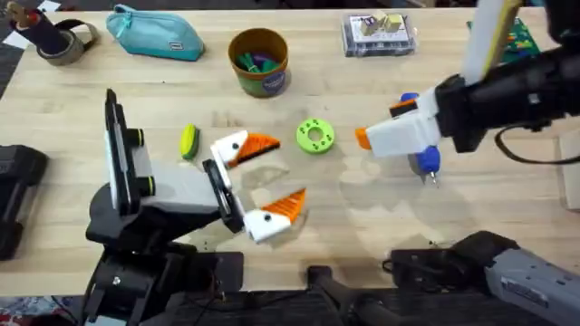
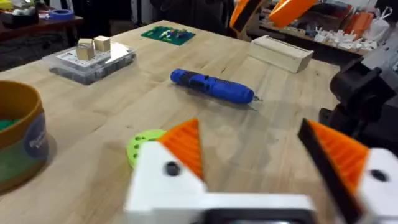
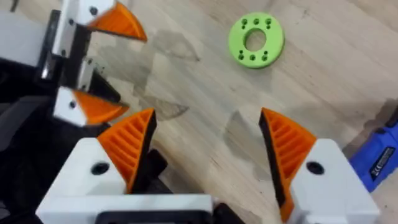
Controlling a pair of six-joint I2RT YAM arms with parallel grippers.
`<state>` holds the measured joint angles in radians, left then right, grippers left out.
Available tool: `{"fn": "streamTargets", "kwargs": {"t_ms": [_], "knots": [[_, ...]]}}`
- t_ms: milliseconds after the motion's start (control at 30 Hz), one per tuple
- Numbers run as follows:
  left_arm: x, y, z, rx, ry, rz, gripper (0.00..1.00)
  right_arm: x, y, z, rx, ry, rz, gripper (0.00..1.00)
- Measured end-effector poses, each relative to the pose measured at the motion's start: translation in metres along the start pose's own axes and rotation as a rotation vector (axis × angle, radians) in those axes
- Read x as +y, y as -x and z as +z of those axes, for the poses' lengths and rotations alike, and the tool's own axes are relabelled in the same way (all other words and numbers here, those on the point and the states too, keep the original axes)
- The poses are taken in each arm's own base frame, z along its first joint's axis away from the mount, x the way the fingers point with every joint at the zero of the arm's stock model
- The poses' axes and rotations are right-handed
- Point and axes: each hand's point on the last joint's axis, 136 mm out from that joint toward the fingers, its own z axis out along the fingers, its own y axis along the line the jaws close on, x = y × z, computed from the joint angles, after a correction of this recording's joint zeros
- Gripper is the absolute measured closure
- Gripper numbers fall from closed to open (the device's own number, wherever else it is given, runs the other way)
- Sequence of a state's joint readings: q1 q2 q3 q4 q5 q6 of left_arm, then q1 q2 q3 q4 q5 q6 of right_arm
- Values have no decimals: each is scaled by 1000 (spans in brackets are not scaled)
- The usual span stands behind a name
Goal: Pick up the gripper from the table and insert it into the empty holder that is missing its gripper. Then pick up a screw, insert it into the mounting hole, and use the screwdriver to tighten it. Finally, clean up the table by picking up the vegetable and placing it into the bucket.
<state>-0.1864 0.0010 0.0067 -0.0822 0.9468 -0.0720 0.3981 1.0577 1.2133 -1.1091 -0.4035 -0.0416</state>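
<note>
Both grippers, left gripper [image 1: 263, 181] and right gripper [image 3: 208, 155], stand wide and empty, while screwdriver [image 2: 213, 86] and vegetable [image 1: 188, 142] lie untouched on the table [image 1: 362, 226].

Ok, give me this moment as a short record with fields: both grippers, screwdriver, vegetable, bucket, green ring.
left gripper: open, holding nothing, well above the pale wooden table
right gripper: open, holding nothing, above the screwdriver
screwdriver: bright-blue, pen-shaped, lying flat on the table
vegetable: small yellow-green oblong, on the table left of the left gripper
bucket: round orange-brown, upright, at the far side
green ring-shaped disc: flat between the two grippers
</note>
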Motion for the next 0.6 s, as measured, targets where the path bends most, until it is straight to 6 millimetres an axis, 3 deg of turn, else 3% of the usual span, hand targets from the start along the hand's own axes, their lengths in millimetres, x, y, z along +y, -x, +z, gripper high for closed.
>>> {"fn": "streamTargets", "kwargs": {"t_ms": [100,200,233,400,600], "knots": [[0,0,0,-1,0,-2,443,4,0,-3,-12,15,-20,17],[0,0,0,0,0,3,902,5,1,-2,-12,20,-26,17],[0,0,0,0,0,4,974,4,1,-3,-12,18,-30,17],[0,0,0,0,0,4,995,-16,-1,-3,-4,-101,-35,17],[0,0,0,0,0,3,996,-77,-8,-16,26,-374,84,17]]}}
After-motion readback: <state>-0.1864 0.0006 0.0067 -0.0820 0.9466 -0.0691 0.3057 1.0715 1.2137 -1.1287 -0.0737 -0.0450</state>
